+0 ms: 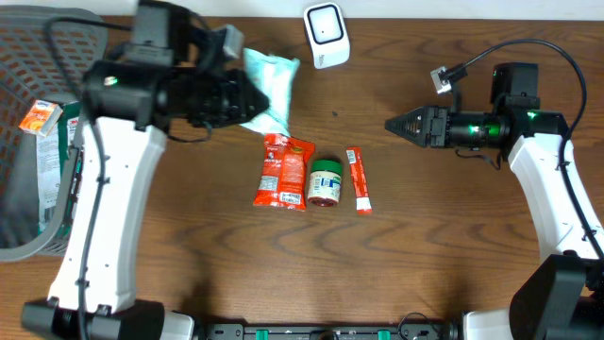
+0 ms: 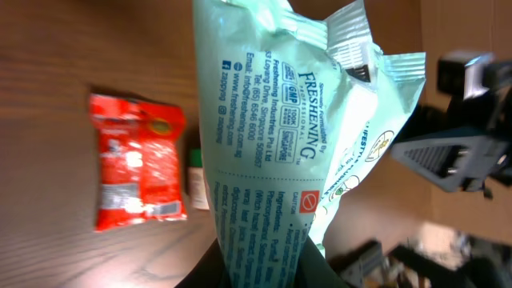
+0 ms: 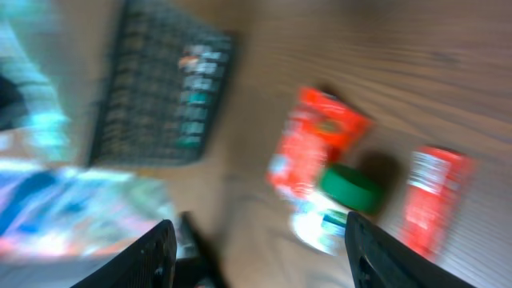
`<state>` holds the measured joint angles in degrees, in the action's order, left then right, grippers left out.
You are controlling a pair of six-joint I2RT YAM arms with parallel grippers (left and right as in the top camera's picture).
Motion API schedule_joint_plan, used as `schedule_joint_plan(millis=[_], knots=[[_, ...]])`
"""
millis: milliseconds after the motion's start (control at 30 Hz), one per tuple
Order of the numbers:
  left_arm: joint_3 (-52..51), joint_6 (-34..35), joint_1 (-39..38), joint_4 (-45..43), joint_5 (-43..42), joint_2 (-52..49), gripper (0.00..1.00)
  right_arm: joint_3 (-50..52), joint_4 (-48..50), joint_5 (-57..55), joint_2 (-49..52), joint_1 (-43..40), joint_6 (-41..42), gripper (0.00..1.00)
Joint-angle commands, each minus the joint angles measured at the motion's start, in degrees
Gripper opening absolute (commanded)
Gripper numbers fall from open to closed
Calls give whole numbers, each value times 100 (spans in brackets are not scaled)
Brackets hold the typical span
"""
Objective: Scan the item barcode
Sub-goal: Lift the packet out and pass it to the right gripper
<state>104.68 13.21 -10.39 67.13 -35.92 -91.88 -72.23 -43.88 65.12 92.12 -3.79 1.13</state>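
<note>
Left gripper clamps mint packet; print legible only at wrist.
Right gripper, three o'clock, fingers apart, points toward nine.

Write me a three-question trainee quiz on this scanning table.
1. True or false: the left gripper is shut on the pale green packet.
2. What lies between the red pouch and the red stick sachet? A) a mug B) the green-lidded jar C) a spoon
3. Fill in: the right gripper is open and holds ____.
Key: 1 true; 2 B; 3 nothing.
</note>
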Motion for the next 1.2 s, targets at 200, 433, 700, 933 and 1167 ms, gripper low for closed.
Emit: schedule_joint_plan(millis=[200, 433, 700, 933, 1167], knots=[[-2, 0, -835, -52, -245, -490, 11, -76, 619, 1493, -79, 656, -378, 63], [-2, 2, -1169, -101, -247, -640, 12, -76, 1305, 1484, -79, 1252, -243, 56], [-2, 4, -1368, -98, -251, -640, 12, -76, 2055, 815, -79, 1543, 619, 52], [-2, -2, -1405, -125, -245, -640, 13, -74, 2057, 321, -79, 1652, 616, 29], [-2, -2, -1405, -496, 367, -640, 54, -74, 2028, -367, -79, 1648, 610, 1]])
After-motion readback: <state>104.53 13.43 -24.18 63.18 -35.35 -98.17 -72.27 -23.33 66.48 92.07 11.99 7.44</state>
